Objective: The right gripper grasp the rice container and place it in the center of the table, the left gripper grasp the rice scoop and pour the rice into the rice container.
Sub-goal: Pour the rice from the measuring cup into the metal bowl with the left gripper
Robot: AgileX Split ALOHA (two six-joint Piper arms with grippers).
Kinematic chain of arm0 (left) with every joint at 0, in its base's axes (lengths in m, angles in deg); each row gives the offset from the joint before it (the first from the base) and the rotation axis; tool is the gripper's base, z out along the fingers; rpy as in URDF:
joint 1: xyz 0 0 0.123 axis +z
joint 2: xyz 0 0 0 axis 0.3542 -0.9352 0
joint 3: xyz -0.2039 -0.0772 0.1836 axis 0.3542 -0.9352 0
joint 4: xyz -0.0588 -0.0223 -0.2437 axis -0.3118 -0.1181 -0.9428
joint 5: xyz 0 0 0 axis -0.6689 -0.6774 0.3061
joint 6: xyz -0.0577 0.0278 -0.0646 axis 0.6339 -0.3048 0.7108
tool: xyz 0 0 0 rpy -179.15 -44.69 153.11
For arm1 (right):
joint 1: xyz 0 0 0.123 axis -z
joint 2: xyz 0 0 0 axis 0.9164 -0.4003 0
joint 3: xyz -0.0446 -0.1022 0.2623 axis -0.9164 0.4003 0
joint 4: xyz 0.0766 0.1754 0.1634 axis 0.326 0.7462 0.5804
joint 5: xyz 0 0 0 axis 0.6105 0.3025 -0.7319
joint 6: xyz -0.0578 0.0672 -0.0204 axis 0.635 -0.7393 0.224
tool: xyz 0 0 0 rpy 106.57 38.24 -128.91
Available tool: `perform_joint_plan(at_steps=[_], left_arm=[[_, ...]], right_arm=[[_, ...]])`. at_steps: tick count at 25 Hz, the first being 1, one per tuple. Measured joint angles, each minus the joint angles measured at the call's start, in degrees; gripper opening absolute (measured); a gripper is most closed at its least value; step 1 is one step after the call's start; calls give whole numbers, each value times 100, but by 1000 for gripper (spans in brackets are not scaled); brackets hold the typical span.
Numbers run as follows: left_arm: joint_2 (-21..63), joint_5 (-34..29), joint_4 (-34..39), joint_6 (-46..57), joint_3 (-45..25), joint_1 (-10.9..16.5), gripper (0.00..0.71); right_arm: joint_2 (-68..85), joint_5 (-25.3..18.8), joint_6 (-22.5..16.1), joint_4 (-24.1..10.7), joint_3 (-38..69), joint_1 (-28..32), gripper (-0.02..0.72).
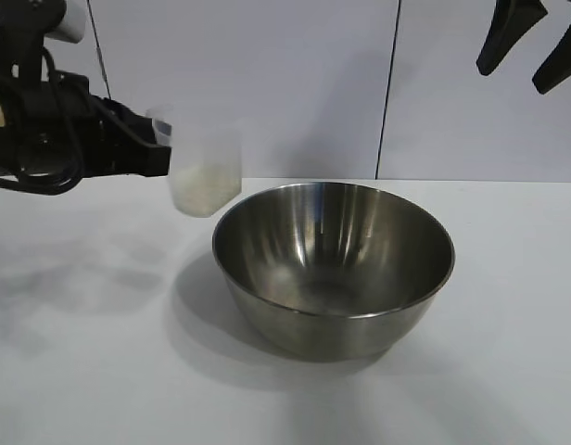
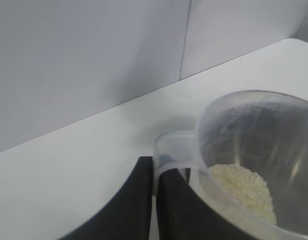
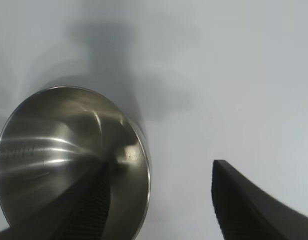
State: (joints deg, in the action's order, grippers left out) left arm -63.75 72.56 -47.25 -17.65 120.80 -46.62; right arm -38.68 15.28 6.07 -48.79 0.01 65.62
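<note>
The rice container (image 1: 334,267), a large shiny steel bowl, stands empty at the middle of the white table (image 1: 82,371). My left gripper (image 1: 160,148) is shut on the handle of the rice scoop (image 1: 205,176), a clear plastic cup held upright in the air just left of the bowl's rim. White rice (image 1: 202,188) fills its bottom. In the left wrist view the jaws clamp the scoop's handle (image 2: 171,152) and the rice (image 2: 244,190) shows inside. My right gripper (image 1: 531,46) hangs open and empty high at the upper right, beyond the bowl's right rim.
A pale wall with two vertical seams (image 1: 389,93) stands behind the table's far edge. Bare tabletop lies on the bowl's left, right and front.
</note>
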Motion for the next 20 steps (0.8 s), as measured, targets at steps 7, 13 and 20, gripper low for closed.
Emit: perform_joint_plan(at_steps=[7,13,20], left_arm=[[-128,-23,823,107,557,-439,9],[-596,-18,1621,56,1047,-570,9],[-722,-35,1877,-1194,1408,-570,9]], right_arm=[[0,-28,0,-5,0,0,408],[0,-45,11,-5,0,0,408],[0,-51,11,-5,0,0,408]])
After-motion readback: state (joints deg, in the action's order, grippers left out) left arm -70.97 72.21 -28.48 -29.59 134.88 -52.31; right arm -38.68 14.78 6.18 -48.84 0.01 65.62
